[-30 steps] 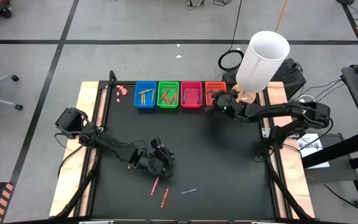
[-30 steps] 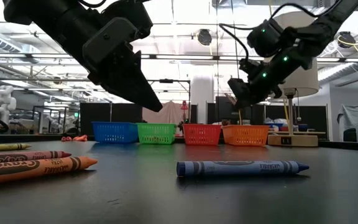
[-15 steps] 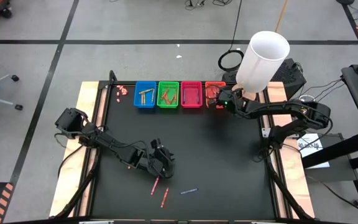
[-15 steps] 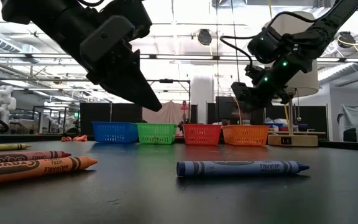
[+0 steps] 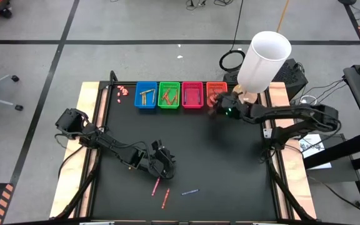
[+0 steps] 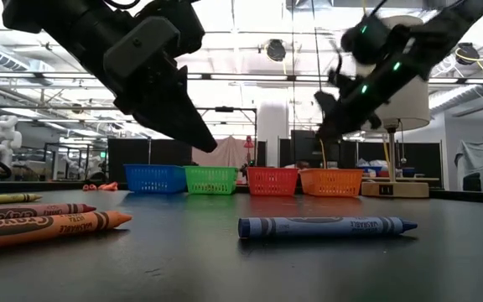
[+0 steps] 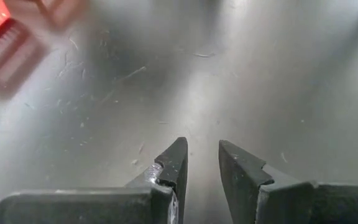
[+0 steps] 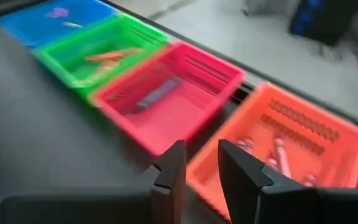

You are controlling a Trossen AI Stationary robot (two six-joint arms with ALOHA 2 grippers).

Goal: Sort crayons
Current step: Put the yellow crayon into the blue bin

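The right gripper reaches low over the orange basket at the surface's far edge, jaws slightly parted and empty (red crayons lie inside). The left gripper hovers near-left above loose crayons, jaws narrowly open, holding nothing.

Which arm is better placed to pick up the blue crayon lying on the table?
Left. The left gripper hovers, empty, close to the blue crayon; the right gripper is far off by the orange basket.
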